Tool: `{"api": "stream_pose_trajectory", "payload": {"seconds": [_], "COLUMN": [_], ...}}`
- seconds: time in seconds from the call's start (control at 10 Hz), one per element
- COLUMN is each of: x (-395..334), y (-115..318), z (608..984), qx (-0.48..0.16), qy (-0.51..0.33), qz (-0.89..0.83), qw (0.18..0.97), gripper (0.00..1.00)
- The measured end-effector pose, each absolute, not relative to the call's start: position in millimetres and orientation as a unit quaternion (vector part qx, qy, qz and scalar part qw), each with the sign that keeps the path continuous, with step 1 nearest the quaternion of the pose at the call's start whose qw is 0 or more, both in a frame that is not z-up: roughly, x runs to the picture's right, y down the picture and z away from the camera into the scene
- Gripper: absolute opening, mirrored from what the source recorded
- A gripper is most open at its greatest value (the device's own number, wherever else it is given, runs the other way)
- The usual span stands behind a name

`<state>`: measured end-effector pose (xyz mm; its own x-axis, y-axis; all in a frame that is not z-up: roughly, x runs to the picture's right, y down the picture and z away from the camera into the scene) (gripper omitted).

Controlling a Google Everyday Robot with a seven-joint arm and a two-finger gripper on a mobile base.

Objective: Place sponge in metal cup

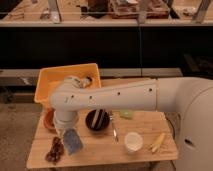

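- The end effector (70,136) is seen over the front left of the table (100,152), clenched on the sponge (72,140), a blue-grey block held at a tilt well above the wood.
- The metal cup cannot be made out with certainty.
- No readable writing is shown.
- Just left of the sponge, a dark brown item (55,149) lies at the table's front left edge.
- One dark bowl with utensils (98,120), one white cup (133,141), one pale green piece (125,114), one yellow item (158,142) and one orange bin (50,85) are counted.
- Bare wood is left between sponge and white cup.
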<state>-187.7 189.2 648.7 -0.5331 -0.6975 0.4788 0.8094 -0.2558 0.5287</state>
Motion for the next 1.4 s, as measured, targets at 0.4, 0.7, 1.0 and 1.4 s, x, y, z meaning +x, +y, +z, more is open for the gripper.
{"api": "stream_pose_trajectory", "payload": {"seconds": [0.4, 0.7, 1.0, 1.4], "x": [-198, -199, -200, -201], "y": [202, 202, 201, 200], "z": [665, 669, 671, 675], "qx": [-0.075, -0.079, -0.083, -0.086], "qy": [-0.351, -0.345, -0.342, -0.334], "qz": [-0.803, -0.806, -0.807, -0.807], "qw": [0.475, 0.475, 0.475, 0.479], "gripper": [0.0, 0.0, 0.05, 0.45]}}
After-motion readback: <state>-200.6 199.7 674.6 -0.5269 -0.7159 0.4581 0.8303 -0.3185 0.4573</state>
